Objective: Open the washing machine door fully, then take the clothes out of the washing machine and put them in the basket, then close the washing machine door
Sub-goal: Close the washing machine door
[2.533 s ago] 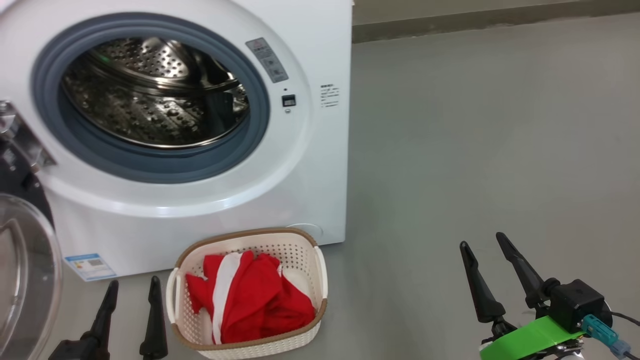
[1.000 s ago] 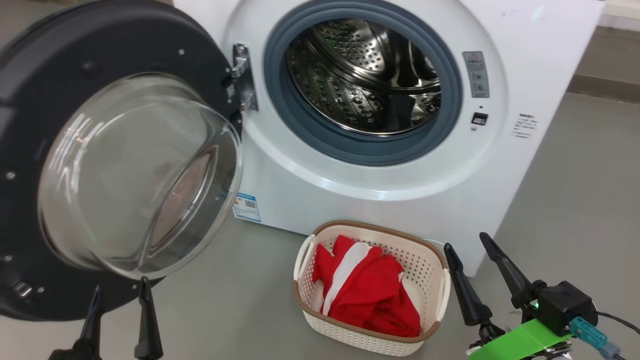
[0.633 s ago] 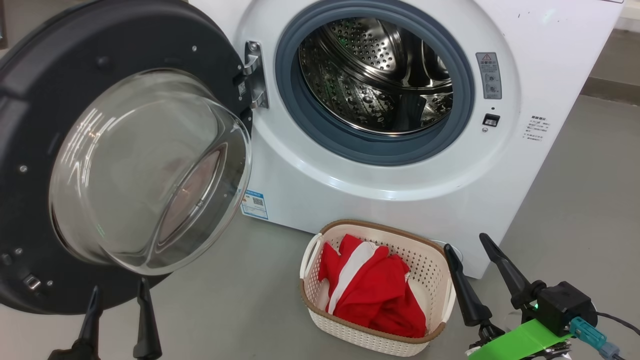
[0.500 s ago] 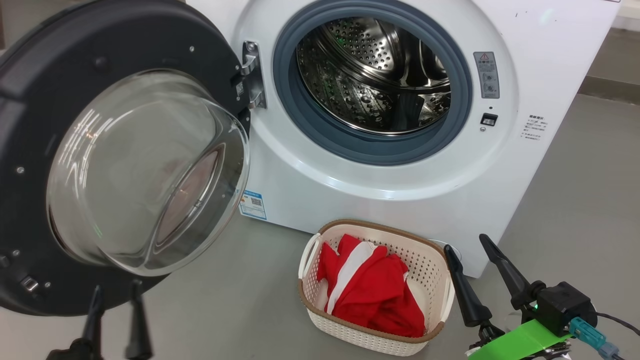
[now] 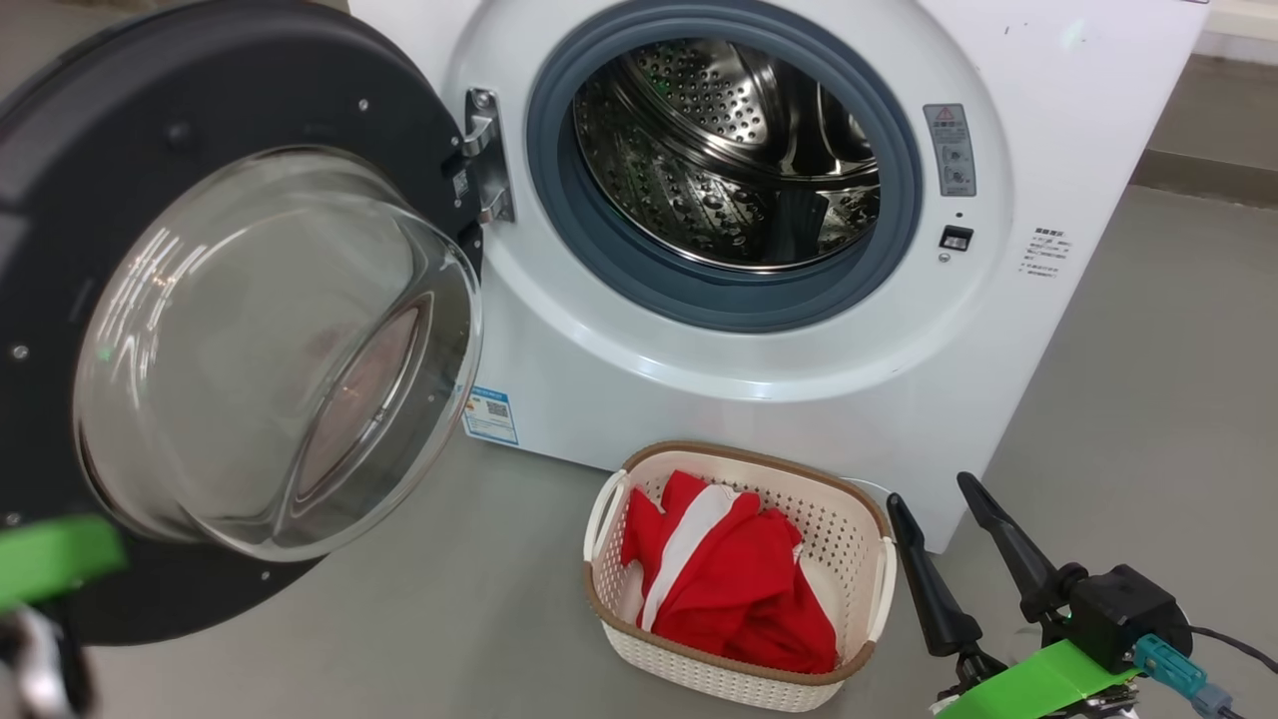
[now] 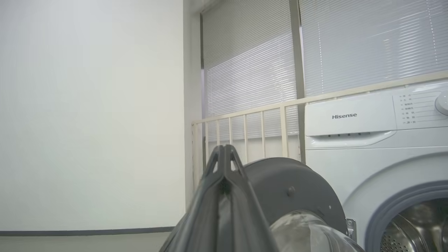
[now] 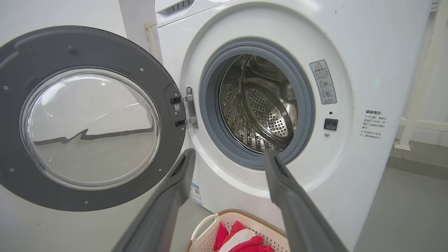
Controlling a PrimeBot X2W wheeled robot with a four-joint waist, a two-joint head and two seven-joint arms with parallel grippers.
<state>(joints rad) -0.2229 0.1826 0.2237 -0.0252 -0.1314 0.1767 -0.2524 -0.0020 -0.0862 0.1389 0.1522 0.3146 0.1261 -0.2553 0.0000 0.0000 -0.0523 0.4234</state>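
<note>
At the foot of the washing machine (image 5: 1048, 100), the clothes (image 5: 729, 584) lie in the basket (image 5: 759, 457); only closing the wide-open washing machine door (image 5: 200, 100) is left. The left gripper (image 6: 224, 149) is pinched together and empty, the right gripper (image 5: 929, 491) spread wide. Pushing the door's rim seems the next move.

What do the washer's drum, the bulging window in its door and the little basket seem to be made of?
Drum: probably stainless steel, polished; mirror-like glints, punched holes.
Door window: clear glass, or maybe hard plastic; see-through, glossy highlights.
Basket: matte cream plastic, moulded perforations, brown woven-look rim.
</note>
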